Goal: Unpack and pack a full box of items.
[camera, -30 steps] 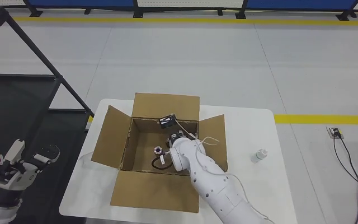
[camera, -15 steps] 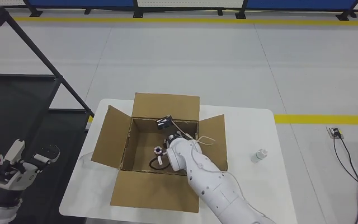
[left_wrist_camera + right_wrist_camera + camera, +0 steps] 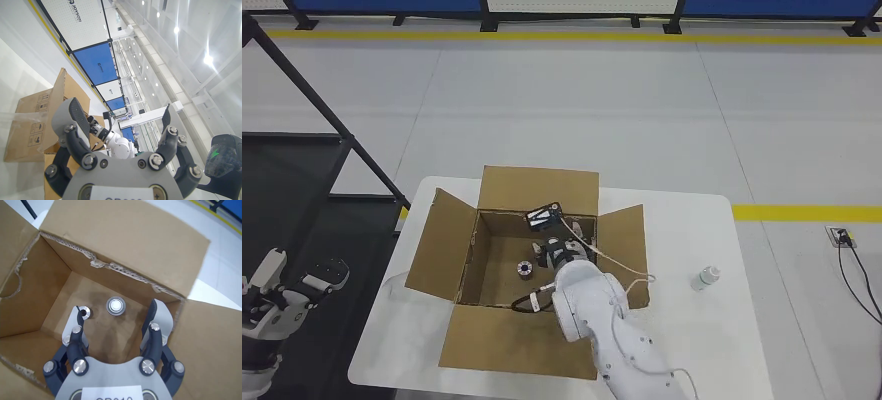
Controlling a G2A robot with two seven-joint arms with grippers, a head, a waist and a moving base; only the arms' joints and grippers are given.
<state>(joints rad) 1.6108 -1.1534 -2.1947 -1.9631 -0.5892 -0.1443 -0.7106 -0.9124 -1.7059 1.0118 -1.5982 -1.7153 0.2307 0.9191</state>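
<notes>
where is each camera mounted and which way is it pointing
top view: above the arms, facing down on the table and open box; the right arm is in it
left wrist view: on the left wrist, tilted up at the ceiling; left fingers open
right wrist view: on the right wrist, looking down into the box; right fingers open above a metal disc and a metal cylinder
shared: all three show the box

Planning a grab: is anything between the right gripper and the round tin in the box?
Nothing visible. The open right gripper hangs over the round tin; a metal cylinder sits aside.
</notes>
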